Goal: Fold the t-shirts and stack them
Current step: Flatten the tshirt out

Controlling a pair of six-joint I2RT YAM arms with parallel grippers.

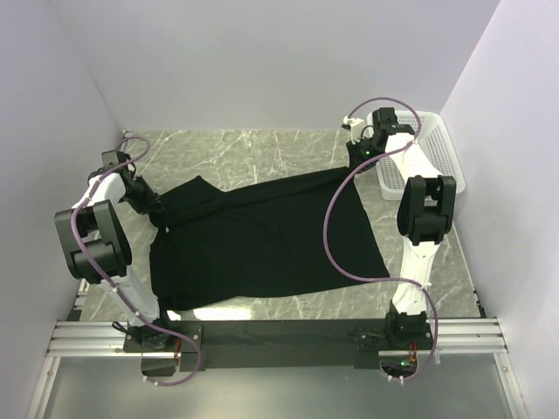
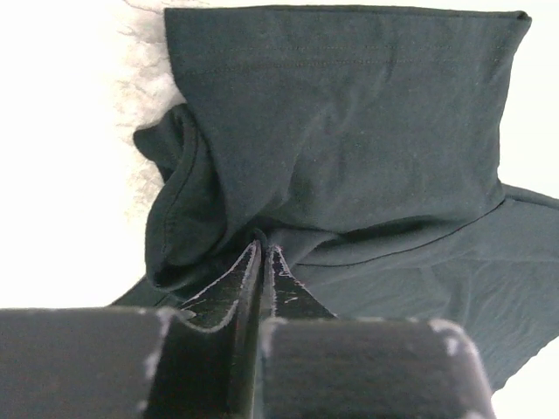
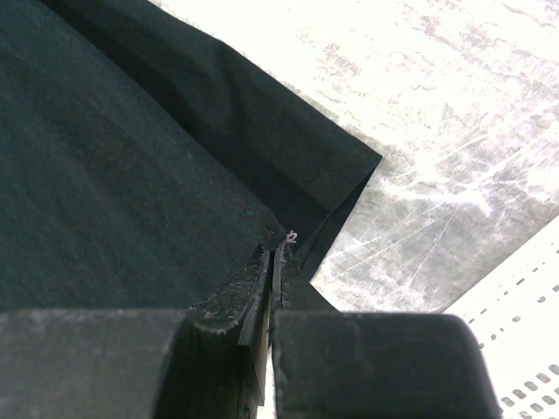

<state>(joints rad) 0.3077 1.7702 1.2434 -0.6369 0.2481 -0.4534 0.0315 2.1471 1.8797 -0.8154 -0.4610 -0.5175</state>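
Note:
One black t-shirt (image 1: 262,244) lies stretched across the marble table, with a sleeve folded over at its left end. No print or label shows. My left gripper (image 1: 160,209) is shut on the cloth at the shirt's left end. In the left wrist view its jaws (image 2: 263,249) pinch a fold of the shirt (image 2: 349,131) beside the sleeve. My right gripper (image 1: 355,163) is shut on the shirt's far right corner. In the right wrist view its jaws (image 3: 278,249) pinch the hem of the shirt (image 3: 113,192). No other shirt is in view.
A white perforated basket (image 1: 430,148) stands at the back right, right of my right gripper, and shows in the right wrist view (image 3: 515,349). White walls close in the table on three sides. Purple cables loop along both arms.

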